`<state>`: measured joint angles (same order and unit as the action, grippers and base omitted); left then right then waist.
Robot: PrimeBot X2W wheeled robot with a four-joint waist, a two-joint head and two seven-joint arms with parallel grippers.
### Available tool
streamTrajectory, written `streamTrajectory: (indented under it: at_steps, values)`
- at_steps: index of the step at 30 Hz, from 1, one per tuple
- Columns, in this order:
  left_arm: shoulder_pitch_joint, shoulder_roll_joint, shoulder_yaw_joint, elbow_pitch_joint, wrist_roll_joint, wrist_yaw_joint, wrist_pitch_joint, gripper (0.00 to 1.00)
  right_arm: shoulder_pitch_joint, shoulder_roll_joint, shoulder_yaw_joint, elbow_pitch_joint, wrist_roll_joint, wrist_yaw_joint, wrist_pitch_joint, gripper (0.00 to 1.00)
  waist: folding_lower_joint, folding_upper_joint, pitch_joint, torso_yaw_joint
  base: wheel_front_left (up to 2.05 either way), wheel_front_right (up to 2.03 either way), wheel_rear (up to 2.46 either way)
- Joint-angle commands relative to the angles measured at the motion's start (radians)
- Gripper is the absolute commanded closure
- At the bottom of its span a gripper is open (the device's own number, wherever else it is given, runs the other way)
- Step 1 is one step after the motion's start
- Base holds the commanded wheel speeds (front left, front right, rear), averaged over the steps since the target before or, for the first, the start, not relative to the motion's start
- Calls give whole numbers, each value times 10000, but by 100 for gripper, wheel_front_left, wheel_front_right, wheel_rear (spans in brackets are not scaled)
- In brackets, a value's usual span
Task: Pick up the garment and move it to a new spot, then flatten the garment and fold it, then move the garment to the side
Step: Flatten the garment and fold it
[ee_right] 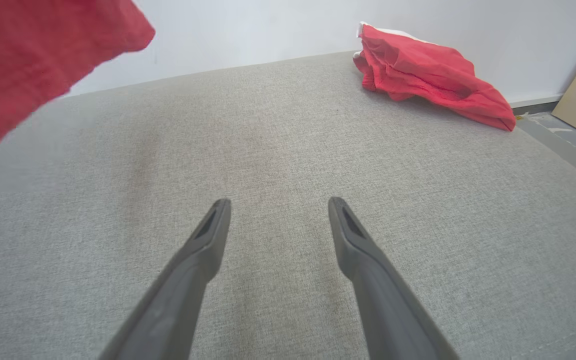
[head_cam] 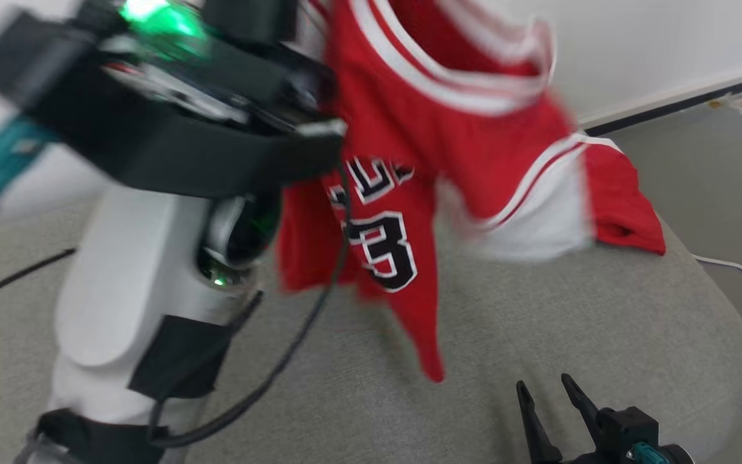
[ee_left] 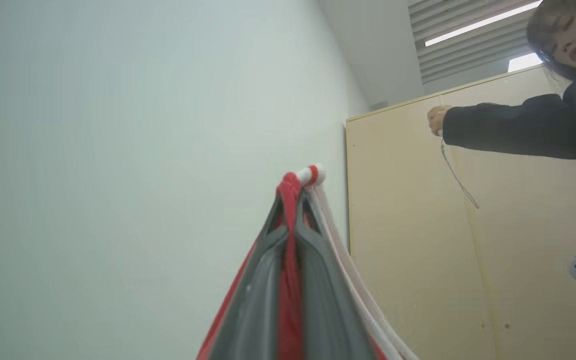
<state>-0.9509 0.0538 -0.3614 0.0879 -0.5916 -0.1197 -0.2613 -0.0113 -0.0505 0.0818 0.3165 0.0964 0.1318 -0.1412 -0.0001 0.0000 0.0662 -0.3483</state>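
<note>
Left gripper [ee_left: 293,198] raised high, clenched on garment [head_cam: 422,129] | right gripper [ee_right: 278,201] low, fingers spread

We read one numeral on the red jersey [head_cam: 448,148]: a black "3" [head_cam: 389,252] outlined in white, on the hanging front. A fragment of another character just left of it we cannot make out. Above it is black lettering [head_cam: 371,180], which is creased, blurred and unreadable.

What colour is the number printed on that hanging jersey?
The number is black, outlined in white, on a red jersey. The head view shows it best.
</note>
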Motion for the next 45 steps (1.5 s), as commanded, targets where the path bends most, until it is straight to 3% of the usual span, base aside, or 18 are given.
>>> streamTrajectory:
  at_steps: [1, 5, 9, 10, 11, 15, 17, 23, 28, 31, 33, 36, 37, 45]
  values:
    - [-8, 32, 208, -176, -23, 104, -33, 100, 92, 2, 14, -8, -96, -24, -3, 0, 1, 0, -44, 197, 0, 0, 0]
    - [1313, 21, 737, 65, -27, 674, -36, 100, 174, -66, -115, -115, -82, -24, 34, 0, 1, 0, 34, 1080, 0, 0, 0]
    - [3019, 371, 997, 1956, 69, 1131, -22, 100, 112, -72, -102, -280, -98, -24, 72, 0, 1, 0, 185, 1812, 0, 0, 0]
    - [3464, 440, 1048, 2626, -4, 1253, 132, 57, 74, -74, -34, -299, -98, -24, 108, 0, 1, 0, 225, 1953, 0, 0, 0]
    - [3760, 467, 1088, 3184, -64, 1322, 151, 0, 53, -89, -28, -327, -94, -24, 133, 0, 1, 0, 275, 2109, 0, 0, 0]
    - [4678, 607, 1451, 5202, -449, 1483, 168, 0, -24, -111, 95, -403, -49, -24, 193, 0, 1, 0, 398, 2507, 0, 0, 0]
    - [5020, 580, 1707, 5794, -702, 1362, 100, 0, 7, -123, 84, -415, -40, -24, 209, 0, 1, 0, 415, 2634, 0, 0, 0]
    - [5836, 231, 2170, 5829, -1225, 707, -31, 0, 161, -122, -7, -466, -76, -24, 220, 0, 1, 0, 353, 2871, 0, 0, 0]
    - [6673, -6, 998, 4932, -1517, 157, 68, 0, 190, -104, 24, -505, -54, -24, 234, 0, 1, 0, 288, 2818, 0, 0, 0]
    - [7328, -43, -135, 3808, -2784, 57, 474, 0, 238, -96, -48, -512, -19, -24, 193, 0, 1, 0, 290, 2740, 0, 0, 0]
    - [7633, -32, -1058, 3148, -3530, 226, 841, 0, 273, -98, -95, -510, -32, -24, 183, 0, 1, 0, 306, 2691, 0, 0, 0]
    - [7629, 4, -1907, 2699, -3883, 873, 956, 0, 216, -89, -94, -497, -21, -24, 170, 0, 1, 0, 343, 2572, 0, 0, 0]
    - [7629, 4, -1907, 2699, -3883, 873, 956, 0, 216, -89, -94, -497, -21, -24, 170, 0, 1, 0, 343, 2572, 0, 0, 0]
    - [6865, -16, -2678, 3352, -3852, 2417, 720, 0, -2, -42, 77, -366, 71, -24, 55, 0, 1, 0, 490, 1814, 0, 0, 0]
